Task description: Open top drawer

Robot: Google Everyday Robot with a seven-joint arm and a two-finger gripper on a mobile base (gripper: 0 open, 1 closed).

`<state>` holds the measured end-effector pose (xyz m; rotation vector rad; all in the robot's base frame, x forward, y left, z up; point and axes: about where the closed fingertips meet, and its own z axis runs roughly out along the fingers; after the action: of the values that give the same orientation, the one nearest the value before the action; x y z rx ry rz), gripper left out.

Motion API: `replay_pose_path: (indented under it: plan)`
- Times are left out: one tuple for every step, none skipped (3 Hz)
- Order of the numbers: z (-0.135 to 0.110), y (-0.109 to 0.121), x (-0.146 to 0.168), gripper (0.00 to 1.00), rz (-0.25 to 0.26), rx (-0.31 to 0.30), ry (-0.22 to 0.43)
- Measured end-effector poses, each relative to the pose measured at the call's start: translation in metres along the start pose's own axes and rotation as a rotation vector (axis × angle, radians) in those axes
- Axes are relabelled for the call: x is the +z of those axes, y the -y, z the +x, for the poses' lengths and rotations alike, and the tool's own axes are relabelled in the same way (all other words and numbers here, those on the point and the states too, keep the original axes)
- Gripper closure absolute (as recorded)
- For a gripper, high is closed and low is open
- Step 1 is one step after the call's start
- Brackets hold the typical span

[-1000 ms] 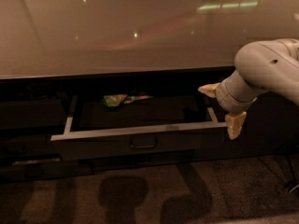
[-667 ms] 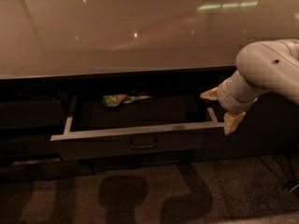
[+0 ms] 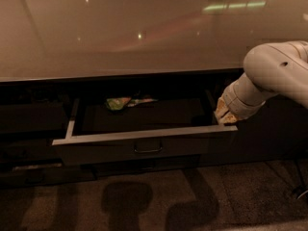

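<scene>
Grey top drawer (image 3: pixel 106 148) stands open, claw (image 3: pixel 225 115) at its right corner.

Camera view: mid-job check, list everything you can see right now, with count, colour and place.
countertop: one, pale glossy beige, across the upper half of the view
top drawer: one, dark grey front, pulled open below the countertop, centre
centre pull: one, small dark rectangle, middle of the drawer front
side rail: one showing, pale, along the drawer's left side
packet: one, green and white, inside the drawer at the back, left of centre
floor: dark, speckled, along the bottom, with shadows on it
arm: one, white, entering from the right edge
gripper: one, yellowish, at the drawer's right front corner; contact cannot be told
</scene>
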<state>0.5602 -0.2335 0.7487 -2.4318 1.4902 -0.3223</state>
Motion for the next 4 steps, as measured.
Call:
replay_pose_path:
  plan:
    - [0.000, 0.000, 0.000, 0.89, 0.000, 0.000, 0.000]
    - [0.000, 0.000, 0.000, 1.00, 0.000, 0.000, 0.000]
    - [-0.003, 0.005, 0.011, 1.00, -0.011, -0.023, 0.105]
    - [-0.018, 0.015, 0.027, 1.00, -0.033, -0.101, 0.264]
